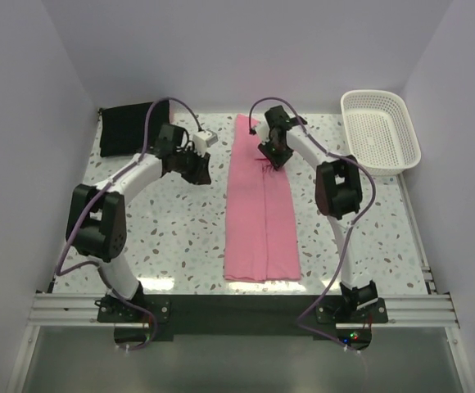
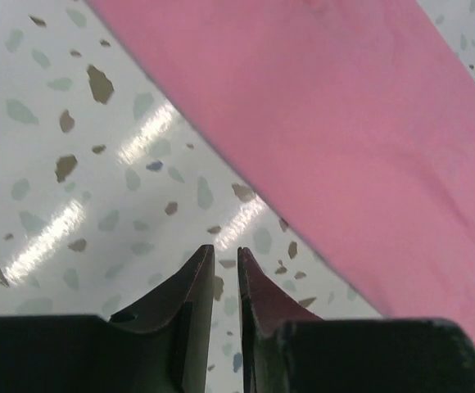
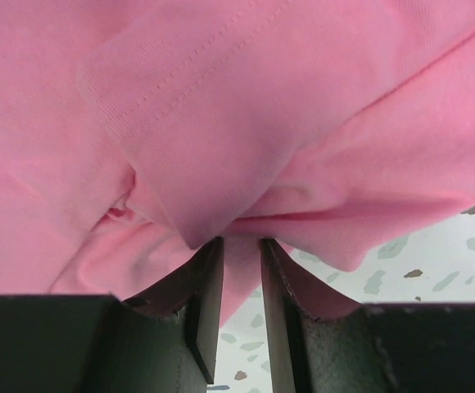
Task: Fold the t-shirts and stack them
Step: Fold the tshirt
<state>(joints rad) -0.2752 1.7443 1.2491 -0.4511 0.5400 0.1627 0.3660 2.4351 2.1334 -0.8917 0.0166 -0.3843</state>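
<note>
Well, the right claw (image 3: pixel 242 242) is closing on a bunched fold of the pink t-shirt (image 1: pixel 262 221), a long strip down the middle of the bench (image 1: pixel 180 237), its arm bent over the far end. Beside it the left claw (image 2: pixel 226 252) hangs barely parted and empty, and the black t-shirt (image 1: pixel 125 128) lies folded in the far-left corner.

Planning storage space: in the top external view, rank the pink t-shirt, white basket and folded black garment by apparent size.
Largest: pink t-shirt.
Middle: white basket.
Smallest: folded black garment.
The differences look clear, with no near ties.
</note>
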